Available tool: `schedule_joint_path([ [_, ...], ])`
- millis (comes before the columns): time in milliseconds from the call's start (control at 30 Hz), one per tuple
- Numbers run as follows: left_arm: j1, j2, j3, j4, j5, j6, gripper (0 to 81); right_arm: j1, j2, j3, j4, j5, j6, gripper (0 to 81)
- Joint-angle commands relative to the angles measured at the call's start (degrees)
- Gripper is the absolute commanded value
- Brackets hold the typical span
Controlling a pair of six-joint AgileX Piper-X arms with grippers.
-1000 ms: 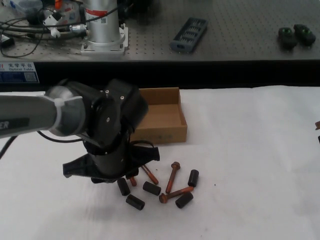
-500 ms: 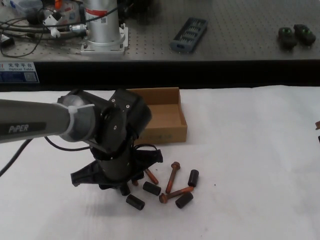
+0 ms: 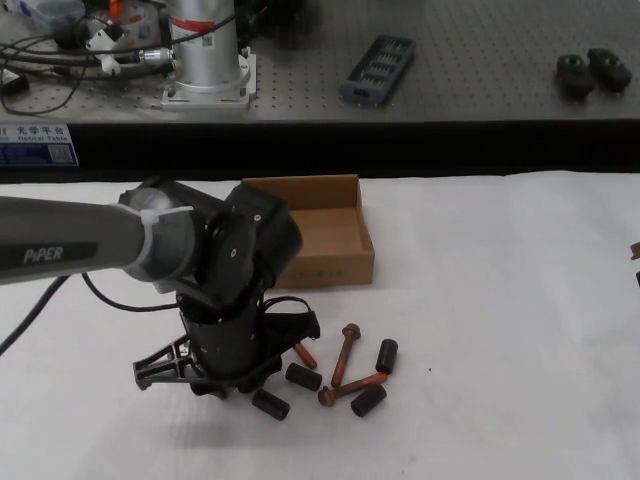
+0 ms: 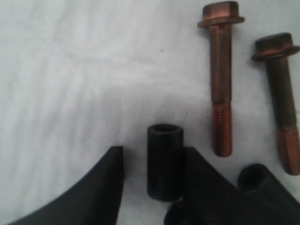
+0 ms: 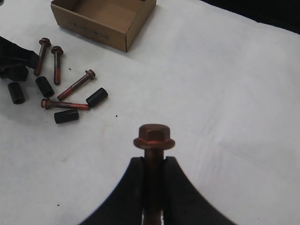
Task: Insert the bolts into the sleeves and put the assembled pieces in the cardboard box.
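My left gripper (image 4: 153, 152) is open and low over the white cloth. A black sleeve (image 4: 164, 159) lies between its fingers, touching one finger and a little apart from the other. Two copper bolts (image 4: 220, 84) lie just beyond it. In the high view the left arm (image 3: 225, 330) covers the left of the pile of bolts (image 3: 345, 352) and sleeves (image 3: 367, 400). My right gripper (image 5: 153, 161) is shut on a copper bolt (image 5: 153, 137), head up, well away from the pile. The cardboard box (image 3: 325, 235) sits behind the pile.
More loose sleeves (image 5: 97, 97) and bolts (image 5: 75, 84) lie scattered in front of the box (image 5: 101, 16). A dark bench with a metal post (image 3: 205, 50) and a blue-grey tray (image 3: 377, 65) runs behind the cloth. Bare cloth stretches right of the pile.
The left arm has shifted a little to the right and come down onto the left of the pile; one sleeve there is now covered by it.
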Motion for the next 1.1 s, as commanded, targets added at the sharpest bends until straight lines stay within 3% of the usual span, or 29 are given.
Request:
schedule_joint_path([
  [0,0.1,0.8,0.3,1.4,-1.7,-1.2,25.3,-0.4,-0.5,-0.2,-0.1,-0.1,0.1,3.8],
  [200,0.1,0.8,0.3,-0.4,-1.7,-1.2,11.7,-0.4,-0.5,-0.2,-0.1,-0.1,0.1,3.8],
  [433,0.1,0.4,0.3,-2.9,0.5,0.3,9.5,-0.4,-0.5,-0.2,-0.1,-0.1,0.1,3.8],
  [567,0.1,-1.6,0.3,-3.2,2.0,7.8,9.0,-0.4,-0.5,-0.2,-0.9,-0.8,0.1,3.8],
  [700,0.1,-5.4,0.3,-4.8,2.2,17.5,1.2,-0.4,-1.5,-0.2,-3.9,-3.4,1.8,3.8],
  [867,0.1,-11.4,0.3,-9.1,3.8,23.3,0.6,-0.4,-4.4,-0.2,-8.7,-4.5,4.1,3.8],
  [967,-0.1,-15.8,0.4,-12.2,8.2,29.7,0.6,-0.4,-6.8,-0.2,-10.5,-4.7,4.1,3.8],
  [1067,0.0,-20.8,2.0,-17.4,17.6,36.8,0.6,-0.4,-8.9,-0.2,-12.3,-5.5,4.1,3.8],
])
